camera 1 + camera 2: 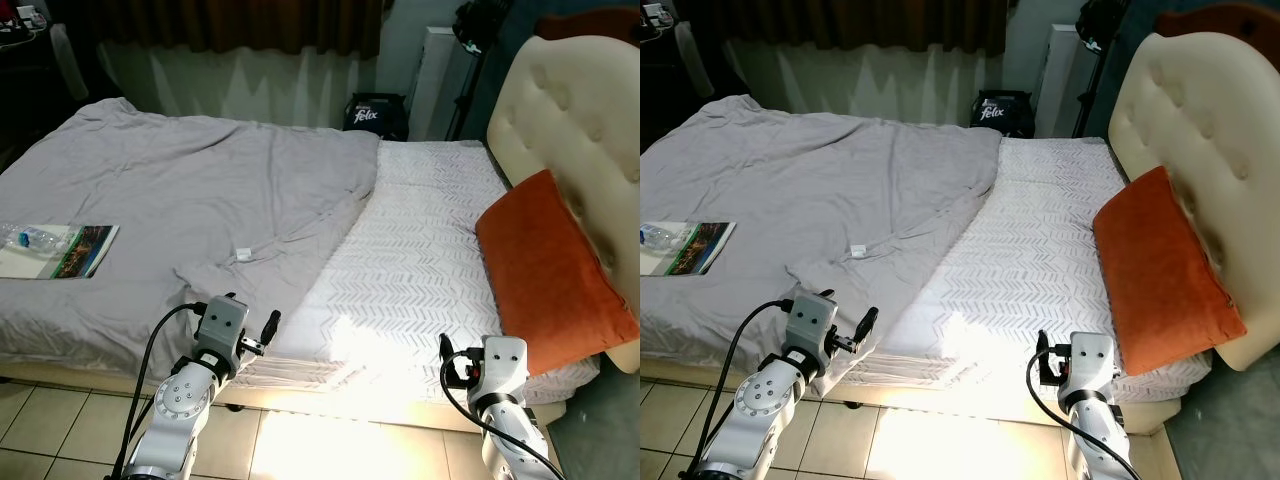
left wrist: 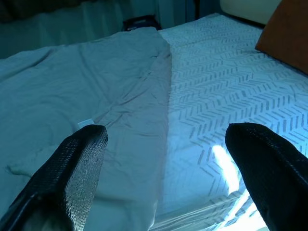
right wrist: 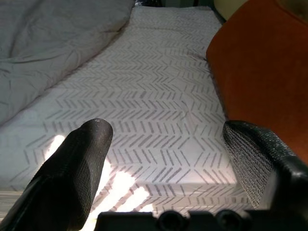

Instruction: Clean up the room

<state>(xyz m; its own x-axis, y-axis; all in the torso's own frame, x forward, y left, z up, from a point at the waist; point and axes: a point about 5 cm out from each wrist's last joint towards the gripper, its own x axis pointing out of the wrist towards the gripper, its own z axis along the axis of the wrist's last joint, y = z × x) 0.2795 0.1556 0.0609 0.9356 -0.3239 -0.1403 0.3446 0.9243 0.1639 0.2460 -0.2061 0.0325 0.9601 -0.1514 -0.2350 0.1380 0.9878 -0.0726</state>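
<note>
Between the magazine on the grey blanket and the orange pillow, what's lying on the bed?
In the left eye view, between the magazine and the orange pillow lie rumpled grey blanket, a small white tag on it, then bare patterned sheet.

Bed [image 1: 420, 250] with white chevron-patterned sheet, cream tufted headboard [image 1: 580, 110] at 3 o'clock. Grey duvet [image 1: 180, 190] covered the 9 o'clock half. Orange pillow [image 1: 550, 270] leaned against the headboard. Magazine [image 1: 75, 250] and plastic bottle [image 1: 28, 238] lay on the duvet at 9 o'clock.
</note>
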